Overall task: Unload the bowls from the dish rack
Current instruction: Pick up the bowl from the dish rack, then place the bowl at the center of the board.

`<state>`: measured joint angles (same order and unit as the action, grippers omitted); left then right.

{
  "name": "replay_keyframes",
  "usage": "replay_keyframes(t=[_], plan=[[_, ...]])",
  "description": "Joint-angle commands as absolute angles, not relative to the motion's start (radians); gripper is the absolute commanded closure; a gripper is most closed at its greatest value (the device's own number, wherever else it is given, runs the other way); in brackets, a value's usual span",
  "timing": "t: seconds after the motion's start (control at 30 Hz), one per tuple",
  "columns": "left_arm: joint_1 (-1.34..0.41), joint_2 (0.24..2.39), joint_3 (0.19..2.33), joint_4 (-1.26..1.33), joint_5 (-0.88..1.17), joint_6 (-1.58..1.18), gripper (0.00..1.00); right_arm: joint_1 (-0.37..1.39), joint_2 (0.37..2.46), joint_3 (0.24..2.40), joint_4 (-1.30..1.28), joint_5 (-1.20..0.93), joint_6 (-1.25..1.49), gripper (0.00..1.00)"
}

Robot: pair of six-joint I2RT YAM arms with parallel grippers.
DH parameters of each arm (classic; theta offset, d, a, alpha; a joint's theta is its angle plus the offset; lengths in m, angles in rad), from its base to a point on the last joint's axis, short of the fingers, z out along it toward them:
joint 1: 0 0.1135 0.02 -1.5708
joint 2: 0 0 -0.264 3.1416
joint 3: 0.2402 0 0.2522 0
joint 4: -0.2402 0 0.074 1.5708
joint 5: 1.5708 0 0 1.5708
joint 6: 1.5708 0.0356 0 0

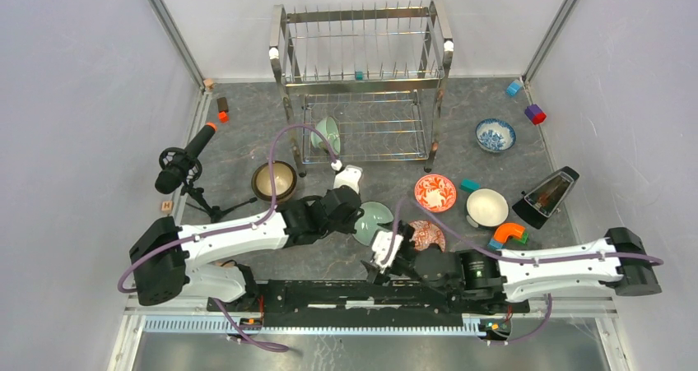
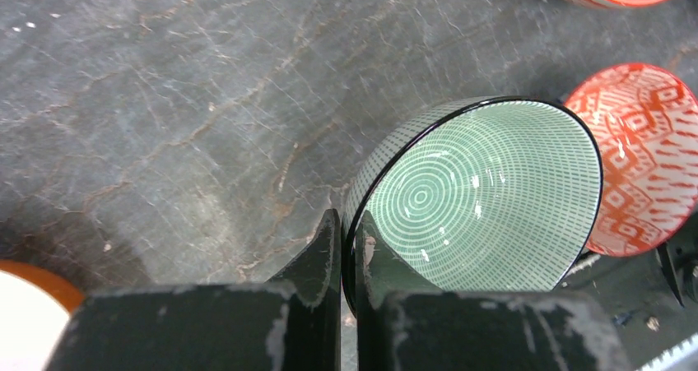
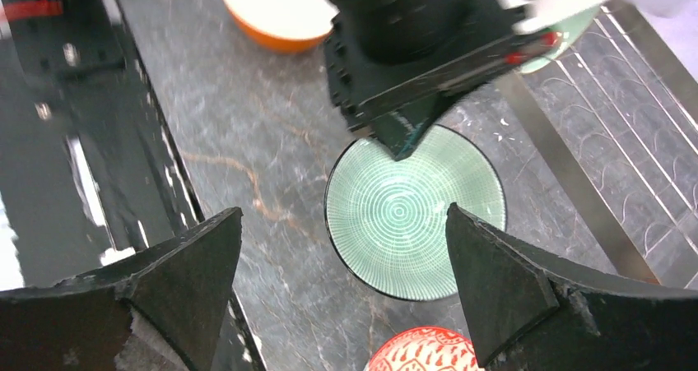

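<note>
The steel dish rack (image 1: 362, 75) stands at the back, with one pale green bowl (image 1: 327, 132) leaning in its lower tier. My left gripper (image 2: 348, 223) is shut on the rim of a second pale green bowl (image 2: 477, 198), which is held up above the table before the rack (image 1: 373, 221). Close to that bowl, my right gripper (image 3: 342, 215) is open and empty, near a red-orange bowl (image 1: 426, 235). On the table are also a brown bowl (image 1: 274, 181), another red-orange bowl (image 1: 435, 192), a white bowl (image 1: 487, 207) and a blue-and-white bowl (image 1: 495, 135).
A microphone on a tripod (image 1: 185, 161) stands at the left. A black metronome (image 1: 547, 194) sits at the right. Small toy blocks lie about: orange (image 1: 508, 233), teal (image 1: 469, 185), blue (image 1: 514, 87), purple (image 1: 535, 113). Walls close in both sides.
</note>
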<state>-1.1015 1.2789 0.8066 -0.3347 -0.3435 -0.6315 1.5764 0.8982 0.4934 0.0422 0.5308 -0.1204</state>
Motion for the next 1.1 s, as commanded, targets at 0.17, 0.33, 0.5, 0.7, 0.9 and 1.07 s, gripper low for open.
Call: replay_keyframes(t=[0.17, 0.33, 0.5, 0.7, 0.9, 1.07], plan=[[-1.028, 1.434, 0.935, -0.248, -0.458, -0.719, 0.98, 1.578, 0.590, 0.357, 0.309, 0.749, 0.214, 0.02], [-1.021, 1.551, 1.023, -0.247, -0.489, -0.807, 0.98, 1.578, 0.482, 0.276, 0.345, 0.890, 0.203, 0.02], [-1.002, 1.677, 1.127, -0.289, -0.481, -0.911, 0.98, 1.577, 0.478, 0.254, 0.319, 0.917, 0.250, 0.02], [-0.965, 1.739, 1.147, -0.271, -0.445, -0.982, 0.98, 1.577, 0.492, 0.235, 0.341, 0.877, 0.312, 0.02], [-0.950, 1.766, 1.160, -0.284, -0.439, -0.979, 0.98, 1.577, 0.491, 0.237, 0.334, 0.855, 0.308, 0.02], [-0.944, 1.767, 1.139, -0.263, -0.416, -0.984, 0.91, 1.577, 0.511, 0.234, 0.325, 0.839, 0.321, 0.02]])
